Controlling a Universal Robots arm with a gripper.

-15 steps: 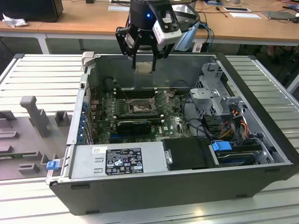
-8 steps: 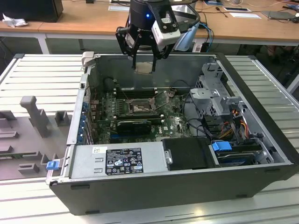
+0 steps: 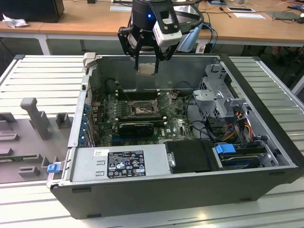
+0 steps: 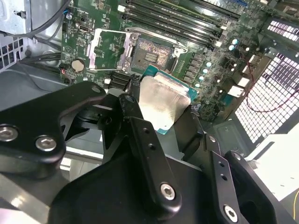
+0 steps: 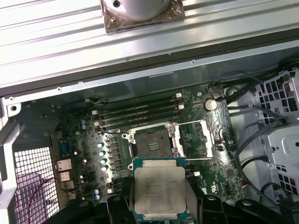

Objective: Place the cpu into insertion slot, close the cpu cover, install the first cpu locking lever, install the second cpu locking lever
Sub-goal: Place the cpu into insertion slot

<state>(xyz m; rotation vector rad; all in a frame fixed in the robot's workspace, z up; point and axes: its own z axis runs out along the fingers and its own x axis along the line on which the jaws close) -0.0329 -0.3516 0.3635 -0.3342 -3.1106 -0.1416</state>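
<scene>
The gripper is pinching the cpu by two opposite edges, holding it flat so it can likely go level into the socket. It is hanging in the upper middle of the exterior view, above the open computer case. The chip is showing a pale beige-silver square face with a green rim. Below it, the insertion slot is lying bare. The cpu cover is standing open beside it, leaving the way clear.

My ribbed metal bench carried the open computer case at its middle; a grey fixture lay at its edge on the exterior view's left.
</scene>
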